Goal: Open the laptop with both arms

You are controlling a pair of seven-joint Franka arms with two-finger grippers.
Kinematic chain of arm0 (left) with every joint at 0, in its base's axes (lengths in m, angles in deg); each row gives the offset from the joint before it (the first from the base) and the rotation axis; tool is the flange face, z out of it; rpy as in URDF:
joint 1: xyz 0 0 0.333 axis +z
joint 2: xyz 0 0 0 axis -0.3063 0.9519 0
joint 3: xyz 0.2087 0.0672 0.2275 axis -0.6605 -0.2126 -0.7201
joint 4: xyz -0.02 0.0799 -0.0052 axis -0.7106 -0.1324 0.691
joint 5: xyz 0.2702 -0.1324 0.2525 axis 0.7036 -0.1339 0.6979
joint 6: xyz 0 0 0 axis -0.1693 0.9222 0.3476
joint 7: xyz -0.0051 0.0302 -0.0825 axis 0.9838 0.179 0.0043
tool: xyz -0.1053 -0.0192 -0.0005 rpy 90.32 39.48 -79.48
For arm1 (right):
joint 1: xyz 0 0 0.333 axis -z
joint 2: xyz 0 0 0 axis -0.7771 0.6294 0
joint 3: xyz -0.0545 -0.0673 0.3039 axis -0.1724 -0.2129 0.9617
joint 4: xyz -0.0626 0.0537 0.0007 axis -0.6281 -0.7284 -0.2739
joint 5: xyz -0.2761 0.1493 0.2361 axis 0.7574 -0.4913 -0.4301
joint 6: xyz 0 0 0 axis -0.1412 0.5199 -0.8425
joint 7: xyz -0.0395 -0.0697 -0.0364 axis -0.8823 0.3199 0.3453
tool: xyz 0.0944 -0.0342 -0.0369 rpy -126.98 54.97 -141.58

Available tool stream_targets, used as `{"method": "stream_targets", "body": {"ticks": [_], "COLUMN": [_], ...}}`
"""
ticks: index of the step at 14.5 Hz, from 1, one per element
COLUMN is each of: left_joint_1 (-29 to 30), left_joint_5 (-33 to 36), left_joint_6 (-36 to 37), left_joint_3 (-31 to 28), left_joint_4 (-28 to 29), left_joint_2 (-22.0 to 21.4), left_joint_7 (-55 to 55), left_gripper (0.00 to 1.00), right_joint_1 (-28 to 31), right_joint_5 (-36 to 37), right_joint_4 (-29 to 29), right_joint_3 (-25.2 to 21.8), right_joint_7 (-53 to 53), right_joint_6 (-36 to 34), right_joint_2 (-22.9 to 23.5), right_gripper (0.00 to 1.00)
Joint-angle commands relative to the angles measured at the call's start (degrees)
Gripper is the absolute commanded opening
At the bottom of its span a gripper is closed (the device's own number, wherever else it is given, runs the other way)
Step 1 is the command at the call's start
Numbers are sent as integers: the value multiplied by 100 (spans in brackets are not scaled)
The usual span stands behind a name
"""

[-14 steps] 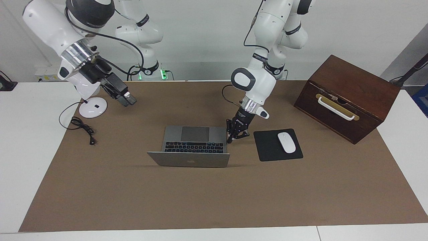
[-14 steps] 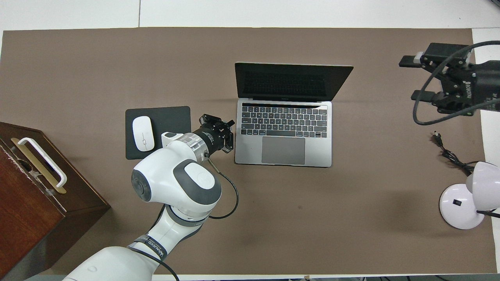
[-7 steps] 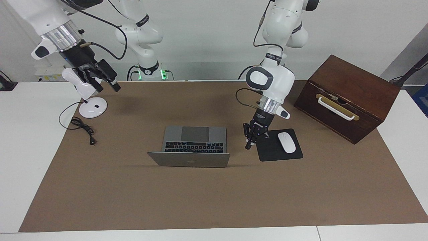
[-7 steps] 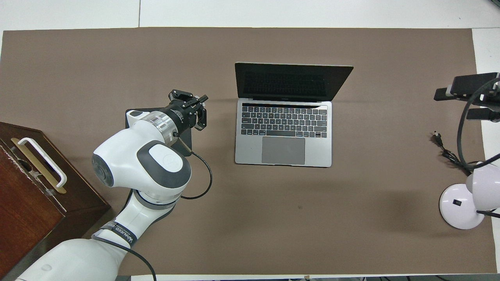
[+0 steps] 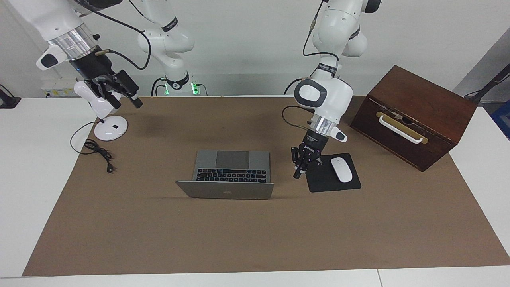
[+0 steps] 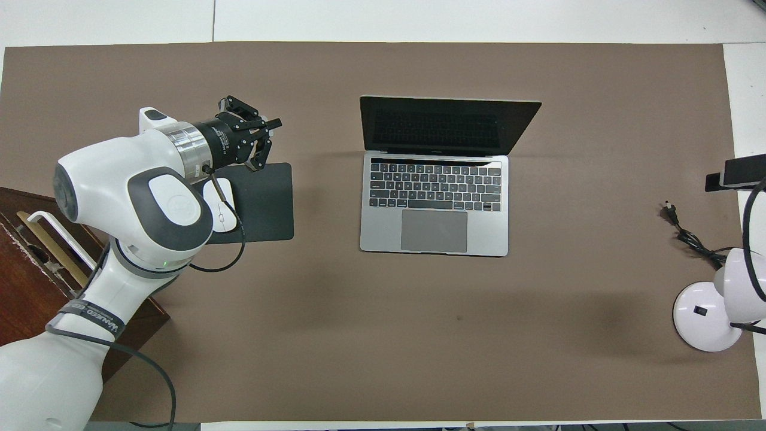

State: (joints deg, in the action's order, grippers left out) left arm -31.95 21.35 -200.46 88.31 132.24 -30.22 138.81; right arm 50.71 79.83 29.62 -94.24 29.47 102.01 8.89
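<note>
**A:** In the middle of the surface (image 5: 24,179), what do I find?

**B:** A brown mat (image 5: 239,239) covers most of it. The laptop (image 5: 231,167) sits at the mat's centre. It is open, with its lid tilted up and its dark screen and keyboard facing the robots.

**A:** What lies around it?

**B:** Toward the left arm's end there is a black pad (image 5: 318,181) with a white mouse (image 5: 342,169) on it. It is near the laptop but apart from it. Closer to that end, and a little nearer the robots, stands a wooden box (image 5: 414,115) with a white handle. Toward the right arm's end there is a white lamp (image 5: 110,128), with a black cord (image 5: 97,151) lying loose beside it.

**A:** Where is the left arm (image 5: 322,95)?

**B:** It reaches over the pad, to the edge farthest from the robots. Its jaws point downward over the mat, just beside the pad's edge. They are closed tight, tips together, and grip nothing. They do not touch the laptop.

**A:** And the right arm (image 5: 59,28)?

**B:** It is raised high, well away from the laptop, with its jaws beyond the lamp, farther from the robots. They are spread apart and empty.
</note>
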Motion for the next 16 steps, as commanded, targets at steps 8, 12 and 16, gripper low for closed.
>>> {"method": "stream_targets", "body": {"ticks": [8, 12, 16], "left_joint_1": [821, 928, 989], "left_joint_5": [3051, 3925, 4510], "left_joint_6": [2560, 3448, 4213], "left_joint_3": [-66, -84, -93], "left_joint_4": [-12, -30, 14], "left_joint_2": [-774, -1107, -1582], "left_joint_7": [-1998, -3217, -4173], "left_gripper": [2, 29, 71], "right_joint_1": [38, 38, 11], "right_joint_5": [299, 308, 316], "right_joint_4": [-222, -222, -178], "right_joint_3": [119, 137, 146], "right_joint_7": [127, 189, 197], "right_joint_6": [-479, -285, -276], "right_joint_2": [-46, 16, 7], "right_gripper": [100, 100, 100]}}
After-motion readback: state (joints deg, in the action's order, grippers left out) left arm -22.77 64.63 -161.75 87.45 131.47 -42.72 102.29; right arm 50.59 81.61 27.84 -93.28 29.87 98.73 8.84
